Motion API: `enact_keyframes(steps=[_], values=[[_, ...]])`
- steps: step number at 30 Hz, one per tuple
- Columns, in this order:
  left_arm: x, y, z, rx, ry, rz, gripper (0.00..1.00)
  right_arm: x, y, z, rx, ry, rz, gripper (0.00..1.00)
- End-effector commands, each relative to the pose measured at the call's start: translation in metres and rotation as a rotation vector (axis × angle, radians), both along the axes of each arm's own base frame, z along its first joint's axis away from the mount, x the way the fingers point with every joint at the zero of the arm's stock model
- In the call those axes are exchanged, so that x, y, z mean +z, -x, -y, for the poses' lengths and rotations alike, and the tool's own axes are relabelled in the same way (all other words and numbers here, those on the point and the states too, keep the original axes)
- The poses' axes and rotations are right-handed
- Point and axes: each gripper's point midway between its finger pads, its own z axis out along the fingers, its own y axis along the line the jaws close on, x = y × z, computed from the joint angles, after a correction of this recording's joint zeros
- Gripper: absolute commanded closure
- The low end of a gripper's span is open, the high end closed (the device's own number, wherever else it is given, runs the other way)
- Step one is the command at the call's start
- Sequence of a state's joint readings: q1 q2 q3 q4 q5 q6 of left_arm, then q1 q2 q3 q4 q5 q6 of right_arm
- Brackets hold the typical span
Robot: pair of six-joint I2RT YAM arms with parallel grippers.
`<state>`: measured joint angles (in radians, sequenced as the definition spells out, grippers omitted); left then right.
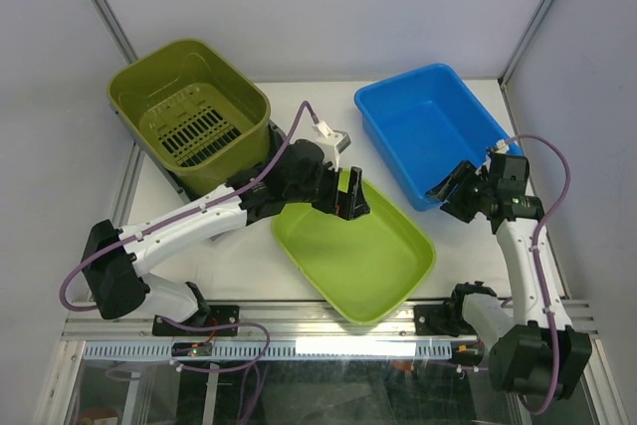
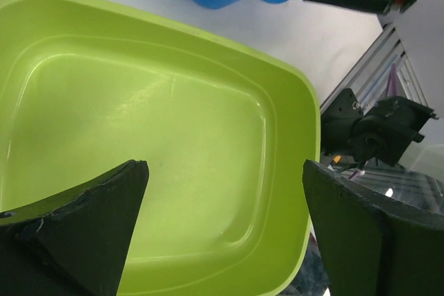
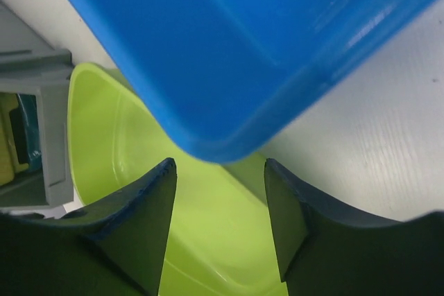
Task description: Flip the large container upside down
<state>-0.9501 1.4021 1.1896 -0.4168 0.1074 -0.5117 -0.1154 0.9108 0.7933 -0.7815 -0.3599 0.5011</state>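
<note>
Three open-topped containers stand upright on the white table: a lime green tray (image 1: 348, 251) at the front centre, a blue bin (image 1: 428, 126) at the back right, and a deep olive basket (image 1: 224, 161) with a slotted floor at the back left. My left gripper (image 1: 348, 196) is open and empty above the lime tray's far rim; its wrist view shows the tray's inside (image 2: 173, 123) between the fingers (image 2: 225, 220). My right gripper (image 1: 450, 189) is open and empty just off the blue bin's near corner (image 3: 243, 39), its fingers (image 3: 220, 192) apart from it.
The lime tray's near corner reaches the aluminium rail (image 1: 299, 330) at the table's front edge. White enclosure walls stand behind and at both sides. Bare table (image 1: 229, 256) lies left of the lime tray. The right arm's base (image 2: 374, 133) stands beside the tray.
</note>
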Motion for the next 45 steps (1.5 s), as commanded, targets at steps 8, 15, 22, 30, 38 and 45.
enact_keyframes(steps=[8,15,22,30,38,45], values=[[-0.010,0.006,0.010,-0.034,0.020,-0.017,0.01,0.006,-0.098,0.003,-0.146,-0.115,0.154,0.43],[-0.013,0.003,0.015,-0.054,0.001,-0.008,0.01,0.001,-0.129,0.041,-0.358,-0.039,0.121,0.44],[-0.010,0.002,0.016,-0.057,0.005,-0.004,0.01,-0.008,-0.111,0.116,-0.559,0.079,0.041,0.44],[0.017,-0.013,0.010,-0.010,0.042,0.029,0.01,0.095,-0.129,0.035,-0.208,0.215,0.375,0.26],[0.095,-0.021,-0.026,0.132,0.158,0.127,0.01,0.086,-0.189,-0.119,0.206,0.187,0.362,0.30],[0.105,-0.019,-0.046,0.190,0.157,0.158,0.01,0.053,-0.251,-0.183,0.321,0.202,0.291,0.44]])
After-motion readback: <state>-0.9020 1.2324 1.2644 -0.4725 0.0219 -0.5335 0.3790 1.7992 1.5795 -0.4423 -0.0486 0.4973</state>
